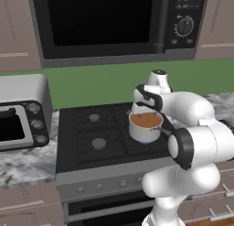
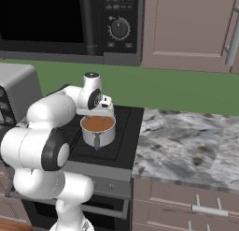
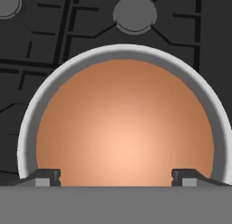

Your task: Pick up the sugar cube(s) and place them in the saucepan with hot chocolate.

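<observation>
The saucepan with hot chocolate (image 1: 138, 131) stands on the front right burner of the black stove, small and silver-steel with brown liquid inside. Its thin dark handle (image 2: 96, 141) points toward the stove's front. My gripper (image 3: 115, 177) hangs directly over the pan, pointing down at the liquid, and it is open. The two fingertips (image 3: 46, 177) stand wide apart with nothing between them. In the hand view the pan's rim (image 3: 127, 51) curves around the brown surface. From the base views the hand (image 1: 147, 101) sits just above the pan's far edge (image 2: 99, 117).
A black gas stove (image 1: 87, 129) with several burners carries the pan. A silver toaster oven (image 1: 20, 113) stands on the counter at the left. A microwave (image 1: 114, 24) hangs above the stove. A marble counter (image 2: 186, 141) stretches to the right, under wood cabinets.
</observation>
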Robot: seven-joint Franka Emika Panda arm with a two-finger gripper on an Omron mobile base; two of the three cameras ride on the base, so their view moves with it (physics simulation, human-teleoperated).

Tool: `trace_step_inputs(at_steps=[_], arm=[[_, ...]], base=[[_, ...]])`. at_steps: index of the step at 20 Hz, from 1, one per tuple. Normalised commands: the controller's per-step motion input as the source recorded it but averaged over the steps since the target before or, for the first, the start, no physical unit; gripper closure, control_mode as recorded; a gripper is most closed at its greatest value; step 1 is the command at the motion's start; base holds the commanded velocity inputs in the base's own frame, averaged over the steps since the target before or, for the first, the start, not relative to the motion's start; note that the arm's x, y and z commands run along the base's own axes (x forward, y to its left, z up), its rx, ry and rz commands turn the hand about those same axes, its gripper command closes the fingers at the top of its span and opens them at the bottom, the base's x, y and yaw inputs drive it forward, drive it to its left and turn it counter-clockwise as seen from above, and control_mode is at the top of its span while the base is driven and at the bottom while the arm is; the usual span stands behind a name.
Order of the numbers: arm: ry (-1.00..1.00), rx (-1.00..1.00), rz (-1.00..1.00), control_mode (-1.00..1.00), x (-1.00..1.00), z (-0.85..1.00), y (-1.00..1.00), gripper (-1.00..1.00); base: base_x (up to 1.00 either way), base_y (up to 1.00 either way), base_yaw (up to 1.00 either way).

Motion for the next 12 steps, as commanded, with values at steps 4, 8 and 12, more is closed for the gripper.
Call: trace_step_inputs(at_steps=[4, 8, 12], arm=[[-0.07, 0.0, 0.0, -1.0, -0.09, 0.0, -0.04, -1.0], [-0.08, 0.0, 0.0, -1.0, -0.24, 0.0, -0.01, -1.0], [-0.1, 0.0, 0.0, -1.0, -0.26, 0.0, -0.04, -1.0]], base=[[0.0, 0.0, 0.0], [0.0, 0.0, 0.0], [0.0, 0.0, 0.0]])
